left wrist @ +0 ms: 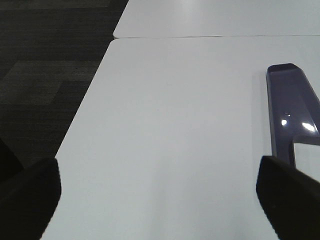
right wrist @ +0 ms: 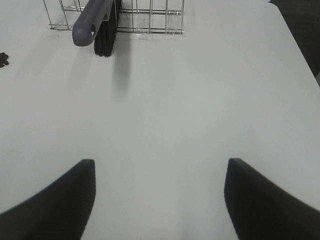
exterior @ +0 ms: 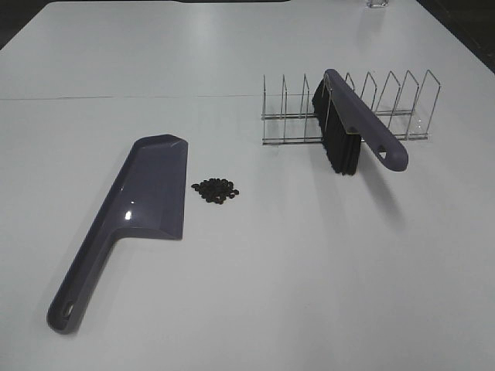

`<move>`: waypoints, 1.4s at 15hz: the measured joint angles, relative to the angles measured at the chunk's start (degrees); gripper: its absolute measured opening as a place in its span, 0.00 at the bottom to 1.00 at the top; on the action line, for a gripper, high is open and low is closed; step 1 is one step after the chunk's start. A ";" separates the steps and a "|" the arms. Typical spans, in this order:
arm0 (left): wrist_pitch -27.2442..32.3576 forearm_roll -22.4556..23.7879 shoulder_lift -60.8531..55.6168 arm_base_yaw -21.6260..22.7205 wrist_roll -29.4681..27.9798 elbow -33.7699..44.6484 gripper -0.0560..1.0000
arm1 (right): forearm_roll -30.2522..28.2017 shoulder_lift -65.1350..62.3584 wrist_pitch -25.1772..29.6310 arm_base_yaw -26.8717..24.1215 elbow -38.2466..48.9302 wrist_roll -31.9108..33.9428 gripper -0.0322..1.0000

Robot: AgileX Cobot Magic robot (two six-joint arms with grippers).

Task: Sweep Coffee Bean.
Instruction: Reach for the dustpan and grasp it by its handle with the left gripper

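Coffee bean point(exterior: 216, 189) pile sitting beside dustpan point(exterior: 151, 189) | left gripper point(left wrist: 160, 200), right gripper point(right wrist: 160, 195) gaping empty | risk: hard brush point(exterior: 354, 114) stroke scattering beans

I work at plain white tables point(exterior: 232, 309) pushed edge to edge over dark carpet point(left wrist: 50, 75), so a lab or office.
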 joint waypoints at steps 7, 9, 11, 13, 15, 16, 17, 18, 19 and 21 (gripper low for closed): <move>0.00 0.00 0.00 0.00 -0.06 0.00 1.00 | 0.00 0.00 0.00 0.00 0.00 0.00 0.64; 0.00 0.00 0.00 0.00 -0.06 0.00 1.00 | 0.00 0.00 0.00 0.00 0.00 0.00 0.64; 0.00 0.00 0.00 0.00 -0.06 0.00 1.00 | 0.00 0.00 0.00 0.00 0.00 0.00 0.64; 0.00 0.00 0.00 0.00 -0.06 0.00 1.00 | 0.00 0.00 0.00 0.00 0.00 0.00 0.64; 0.00 0.06 0.00 0.00 -0.06 0.00 1.00 | 0.00 0.00 0.00 0.00 0.00 0.00 0.64; 0.00 0.06 0.00 0.00 -0.06 0.00 1.00 | 0.00 0.00 0.00 0.00 0.00 0.00 0.64; 0.00 0.06 0.74 0.00 -0.06 0.00 1.00 | 0.00 0.00 0.00 0.00 0.00 0.00 0.64; 0.00 0.06 1.43 0.00 -0.06 0.00 0.99 | 0.00 0.00 0.00 0.00 0.00 0.00 0.64; 0.17 0.06 3.09 0.00 -0.06 0.00 0.99 | 0.00 0.00 0.00 0.00 0.00 0.00 0.64; 0.92 0.06 7.85 0.00 -0.06 -0.17 0.98 | 0.00 0.00 0.00 0.00 0.00 0.00 0.64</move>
